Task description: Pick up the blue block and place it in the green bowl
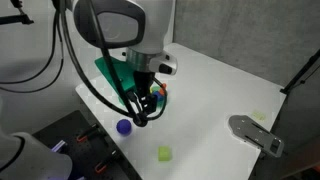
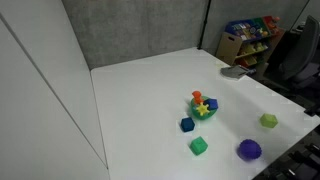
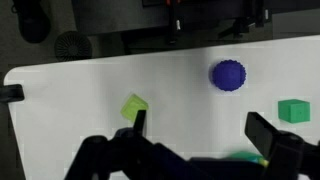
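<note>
In the wrist view the black two-finger gripper (image 3: 200, 140) hangs over the white table (image 2: 140, 90), fingers spread wide with nothing between them. The tiny dark blue block (image 2: 187, 124) lies flat on the table just beside the small teal-green round bowl (image 2: 206, 113). It is too small for a long axis to show. There is one green cube (image 2: 199, 146), one yellow-green cube (image 2: 268, 120) and one purple ball (image 2: 249, 149).

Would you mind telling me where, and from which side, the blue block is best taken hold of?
Probably from straight above, closing on two opposite flat sides of the blue block. It is small and angular and sits low on the table, near the green bowl, so a sideways approach looks awkward.
</note>
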Motion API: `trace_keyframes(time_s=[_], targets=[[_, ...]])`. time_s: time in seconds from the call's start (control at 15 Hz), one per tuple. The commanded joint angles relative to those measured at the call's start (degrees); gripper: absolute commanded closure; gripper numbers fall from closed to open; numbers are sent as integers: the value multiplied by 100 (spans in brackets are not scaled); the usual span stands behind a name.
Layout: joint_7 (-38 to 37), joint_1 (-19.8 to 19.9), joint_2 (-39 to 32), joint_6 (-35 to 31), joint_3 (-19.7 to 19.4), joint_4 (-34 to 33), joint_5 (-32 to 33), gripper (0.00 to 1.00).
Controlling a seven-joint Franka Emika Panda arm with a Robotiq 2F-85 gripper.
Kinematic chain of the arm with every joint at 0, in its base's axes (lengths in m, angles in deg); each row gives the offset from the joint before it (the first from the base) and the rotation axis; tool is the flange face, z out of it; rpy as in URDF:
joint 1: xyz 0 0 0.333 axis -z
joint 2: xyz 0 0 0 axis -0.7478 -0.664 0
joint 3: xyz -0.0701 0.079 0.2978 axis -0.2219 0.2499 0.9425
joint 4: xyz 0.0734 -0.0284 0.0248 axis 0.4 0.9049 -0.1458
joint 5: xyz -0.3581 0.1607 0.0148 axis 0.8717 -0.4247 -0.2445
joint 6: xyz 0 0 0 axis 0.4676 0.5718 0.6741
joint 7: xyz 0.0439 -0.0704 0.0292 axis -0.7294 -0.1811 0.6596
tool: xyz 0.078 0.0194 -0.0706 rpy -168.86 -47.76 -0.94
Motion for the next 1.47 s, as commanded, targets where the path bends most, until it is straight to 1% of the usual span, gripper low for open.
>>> trace_keyframes(time_s=[0.0,0.33,0.6,0.93,1.4], targets=[[18,59,-6,13,56,-10,-21,0],[18,60,-6,13,56,-10,-21,0],[-188,-96,-165,-69,241,-112,-242,0],[-778,-385,-437,-428,750,-161,-440,0],[-2342,-856,-1203,-1050,1622,-357,-352,0]])
